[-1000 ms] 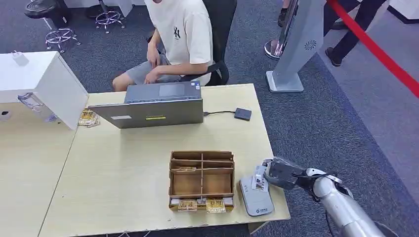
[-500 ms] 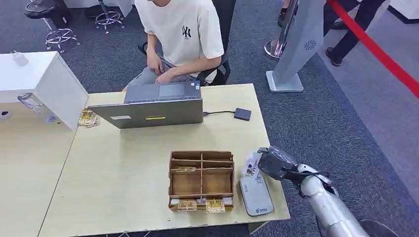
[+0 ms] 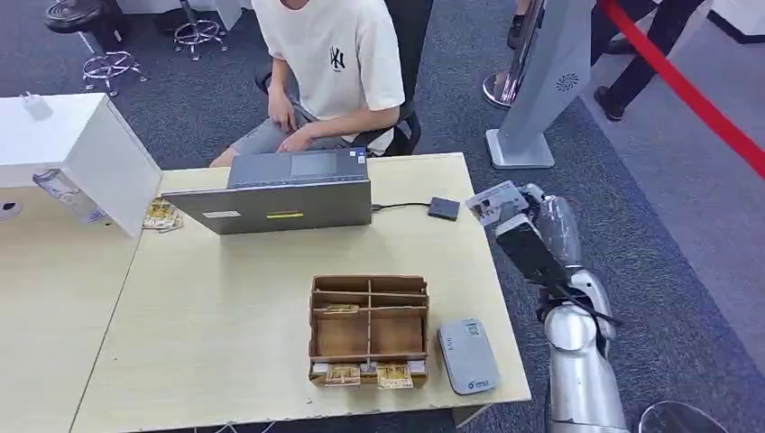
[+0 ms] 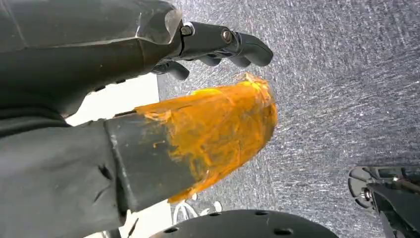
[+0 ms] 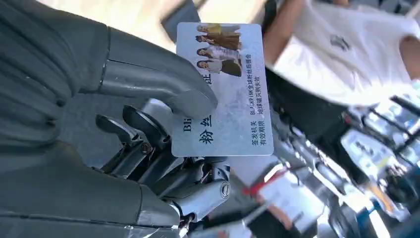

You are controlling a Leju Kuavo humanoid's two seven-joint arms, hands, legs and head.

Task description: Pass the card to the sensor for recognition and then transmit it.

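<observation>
Grey carpet runs under a pale wooden table (image 3: 225, 307), and from the head view a person in a cream T-shirt (image 3: 329, 63) sits at its far side behind an open laptop (image 3: 284, 194). Near the front edge stands a cardboard divider box (image 3: 368, 329), and just right of it lies the grey sensor (image 3: 467, 354), flat on the tabletop with nothing over it. The right hand (image 3: 523, 236) is raised off the table's right edge, well beyond the sensor on the far side, with the card (image 3: 495, 201) pinched at its top, close to a small dark box (image 3: 443, 208) on a cable. I judge the reading done and the handover in hand: the card lies nearer the seated person than the reader, up and to the far left of the hand, so the coming move runs left across the far corner of the table towards that person. Only the right arm is anywhere near; it alone can deliver.

From the left wrist, the left hand (image 4: 198, 99) hangs over carpet, a thumb wrapped in orange tape, dark fingers loosely curled apart and holding nothing.

From the right wrist, the thick grey thumb presses the card (image 5: 223, 89) against the darker fingers (image 5: 148, 148) behind it. It is a pale printed card with small figures and text, held by one long side, its long axis running across the thumb. The person's T-shirt blurs beyond its free side.
</observation>
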